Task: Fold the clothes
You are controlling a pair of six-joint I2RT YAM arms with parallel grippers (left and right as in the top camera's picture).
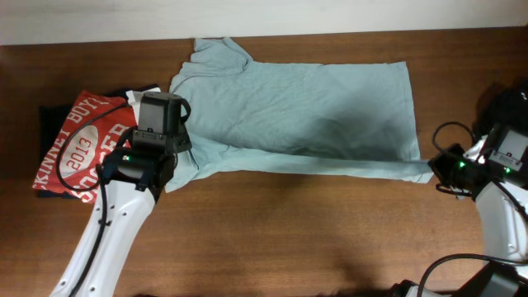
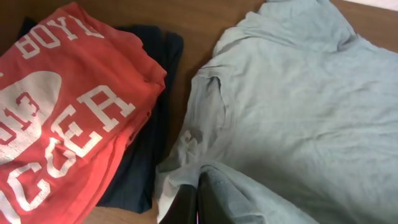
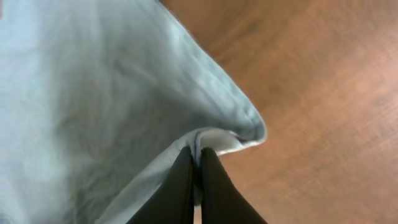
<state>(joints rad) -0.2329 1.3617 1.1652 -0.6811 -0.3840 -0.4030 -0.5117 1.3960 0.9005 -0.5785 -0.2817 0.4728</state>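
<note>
1. Overhead: tee [image 1: 305, 107] lying spread, top centre, lower fold stretching taut.
2. L wrist only: left gripper [image 2: 198, 199] pinching tee, bottom centre; red shirt [image 2: 68, 118] lying left.
3. R wrist: right gripper [image 3: 199, 169] clamping tee corner.

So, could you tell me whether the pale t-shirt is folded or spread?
Mostly spread: the t-shirt lies flat, only its near edge pinched by left fingers and right fingers.

Surface: brown wooden table [image 1: 289, 239].
Centre and right: pale grey-blue t-shirt [image 1: 313, 107], spread out on the wood, hem toward the right.
Left: black garment [image 2: 140, 155], folded, just beside the t-shirt.
Upper layer, left: red t-shirt [image 1: 82, 144], white lettering, covering most of the black garment.
</note>
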